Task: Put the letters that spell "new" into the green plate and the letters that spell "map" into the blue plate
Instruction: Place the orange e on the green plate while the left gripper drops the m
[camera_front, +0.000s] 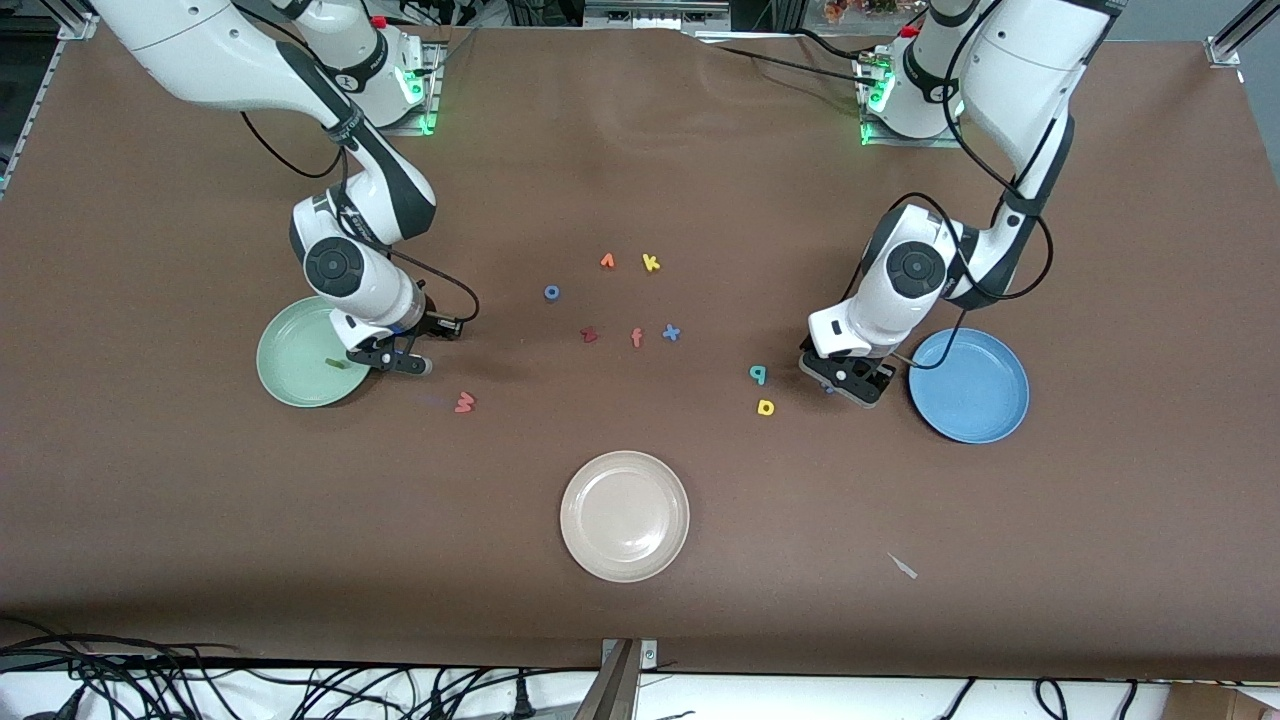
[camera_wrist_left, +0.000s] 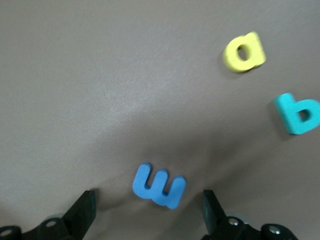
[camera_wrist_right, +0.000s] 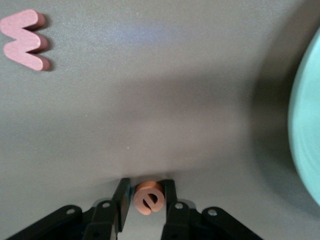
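Observation:
Beside the green plate (camera_front: 290, 345), low at the table, my right gripper (camera_front: 402, 358) is shut on the orange e (camera_wrist_right: 149, 197), its fingers pressing both sides. The green n (camera_front: 334, 363) lies in that plate, whose rim (camera_wrist_right: 307, 130) shows in the right wrist view. The pinkish-red w (camera_front: 464, 402) (camera_wrist_right: 25, 40) lies on the table nearby. My left gripper (camera_front: 848, 380) (camera_wrist_left: 148, 212) is open, low beside the blue plate (camera_front: 975, 390), with the blue m (camera_wrist_left: 159, 186) lying flat between its fingers, untouched. The teal p (camera_front: 758, 374) (camera_wrist_left: 298, 114) and yellow a (camera_front: 765, 407) (camera_wrist_left: 244, 52) lie close by.
A beige-white plate (camera_front: 625, 515) sits nearer the camera at mid-table. Loose letters lie in the middle: an orange one (camera_front: 607, 261), yellow k (camera_front: 651, 263), blue o (camera_front: 551, 293), dark red z (camera_front: 589, 335), salmon f (camera_front: 636, 338), blue x (camera_front: 671, 333).

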